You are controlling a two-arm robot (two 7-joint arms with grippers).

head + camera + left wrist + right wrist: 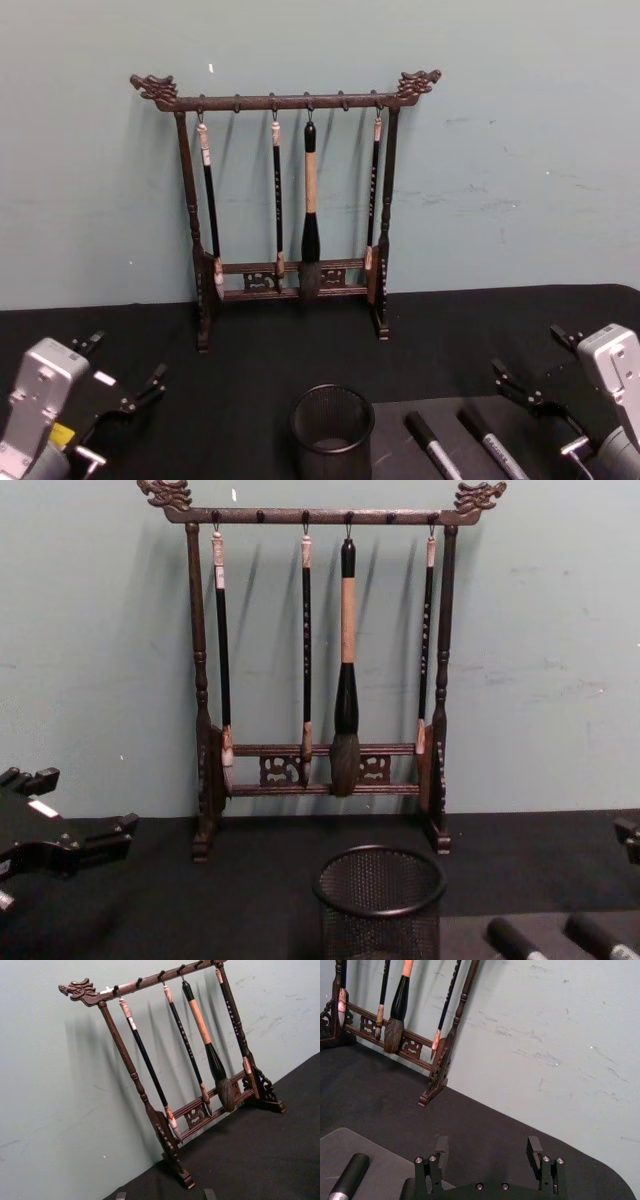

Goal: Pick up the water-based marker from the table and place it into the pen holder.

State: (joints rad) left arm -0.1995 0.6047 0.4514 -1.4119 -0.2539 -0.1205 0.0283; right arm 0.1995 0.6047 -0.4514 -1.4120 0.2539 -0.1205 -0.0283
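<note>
From my station the move turned on where the markers lay from the right gripper [525,352]. Two of them rested side by side on a grey mat [445,408] at the near edge of the black table [250,380], right of its middle. The inner marker [432,447] lay just beside the pen holder [333,430], and the outer marker [493,445] lay a little farther toward the table's right edge. Both had a black cap and a pale barrel, and I could not tell which one was the water-based marker. Their long axes ran nearly parallel, caps toward the far edge and angled slightly to the left, barrels toward the near edge. The right gripper hung over the table's near right corner with its fingers apart and nothing between them, the markers to its left and below it. The left gripper [127,356] sat at the near left corner, fingers also spread and empty, with the holder standing between it and the mat. I therefore judged the right arm clearly the nearer one for the pick. In my reckoning it would have to swing left over the mat, come down, and turn its jaws across the barrel, not along it. The wire-mesh holder stood upright and apparently empty near the middle of the near edge, just off the mat's left side. A lifted marker would then need only a short carry leftward. The brush rack [290,200] stood well behind, near the far edge by the wall.
</note>
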